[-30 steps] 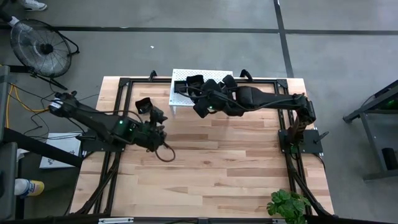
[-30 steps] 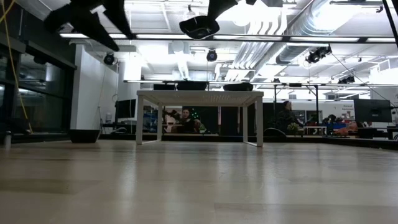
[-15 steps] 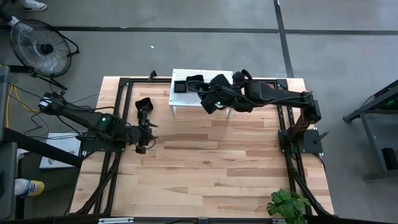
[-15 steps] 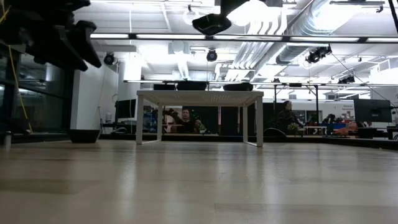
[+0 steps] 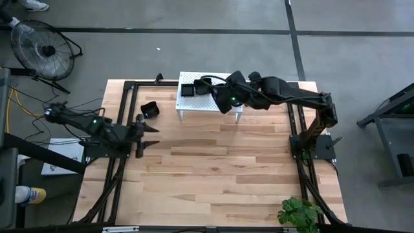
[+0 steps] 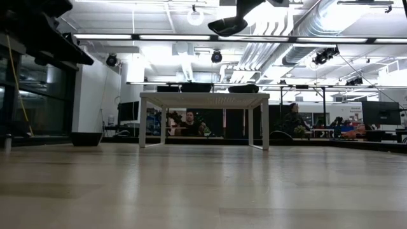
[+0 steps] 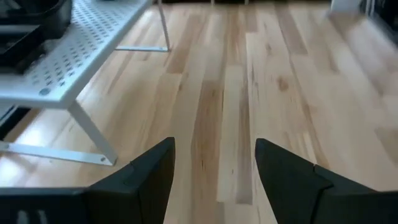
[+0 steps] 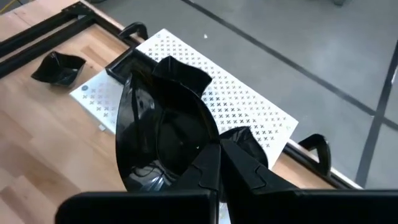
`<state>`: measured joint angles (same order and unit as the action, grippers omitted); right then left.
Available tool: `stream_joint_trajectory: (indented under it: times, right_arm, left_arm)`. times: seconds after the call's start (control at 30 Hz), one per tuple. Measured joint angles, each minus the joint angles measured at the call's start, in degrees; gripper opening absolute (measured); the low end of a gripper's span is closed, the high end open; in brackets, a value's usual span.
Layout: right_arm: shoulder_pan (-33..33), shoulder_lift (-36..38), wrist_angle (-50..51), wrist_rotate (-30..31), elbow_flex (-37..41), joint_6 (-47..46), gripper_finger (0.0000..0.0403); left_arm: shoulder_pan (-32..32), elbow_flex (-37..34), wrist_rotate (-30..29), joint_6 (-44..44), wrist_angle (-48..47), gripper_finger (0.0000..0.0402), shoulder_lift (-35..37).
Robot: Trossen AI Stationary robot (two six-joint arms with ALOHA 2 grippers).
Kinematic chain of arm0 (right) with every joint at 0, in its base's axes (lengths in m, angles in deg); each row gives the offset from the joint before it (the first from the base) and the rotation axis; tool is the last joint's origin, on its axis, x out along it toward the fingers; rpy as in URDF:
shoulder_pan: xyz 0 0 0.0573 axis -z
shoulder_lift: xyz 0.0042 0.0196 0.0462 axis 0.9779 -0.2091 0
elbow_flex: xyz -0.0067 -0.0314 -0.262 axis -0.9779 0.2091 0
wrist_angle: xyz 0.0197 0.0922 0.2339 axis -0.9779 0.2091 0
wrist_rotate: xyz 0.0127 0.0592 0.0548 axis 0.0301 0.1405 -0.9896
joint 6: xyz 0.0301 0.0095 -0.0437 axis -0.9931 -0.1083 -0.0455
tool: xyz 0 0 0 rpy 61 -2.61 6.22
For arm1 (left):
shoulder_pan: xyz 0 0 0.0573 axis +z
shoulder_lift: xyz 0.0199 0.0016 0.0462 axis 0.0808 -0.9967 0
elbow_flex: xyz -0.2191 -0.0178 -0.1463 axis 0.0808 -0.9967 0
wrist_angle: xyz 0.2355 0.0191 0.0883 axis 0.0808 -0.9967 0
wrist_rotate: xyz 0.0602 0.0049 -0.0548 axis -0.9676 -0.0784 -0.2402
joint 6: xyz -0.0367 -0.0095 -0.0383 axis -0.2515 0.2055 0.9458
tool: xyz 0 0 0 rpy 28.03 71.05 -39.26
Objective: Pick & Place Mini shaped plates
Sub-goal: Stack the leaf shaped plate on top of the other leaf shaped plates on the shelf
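Above the white perforated stand (image 5: 210, 95), right gripper (image 8: 219, 163) clamped on a wavy-rimmed black plate (image 8: 163, 134); best lowered level (square plate (image 5: 187, 90) already there). Left gripper (image 7: 214, 167) wide, empty.

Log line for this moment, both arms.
left gripper: open, empty, table's left | right gripper: shut on black plate, above white stand
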<state>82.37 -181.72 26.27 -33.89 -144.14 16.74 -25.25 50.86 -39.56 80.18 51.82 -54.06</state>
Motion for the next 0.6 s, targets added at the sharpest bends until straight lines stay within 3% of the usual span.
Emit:
stream_joint_trajectory:
  times: [0.37, 0.6]
  right_arm:
    - [2.7, 3.0, 0.7, -2.6, 0.0, 0.5, 0.0000]
    - [4.9, 5.6, 1.2, -4.1, 0.0, -1.1, 0.0000]
  left_arm:
    - [0.0, -6.6, -0.6, 3.9, 0.2, 0.0218, 20.3]
    - [0.0, -6.7, -0.1, 2.2, 1.7, 0.0218, 19.6]
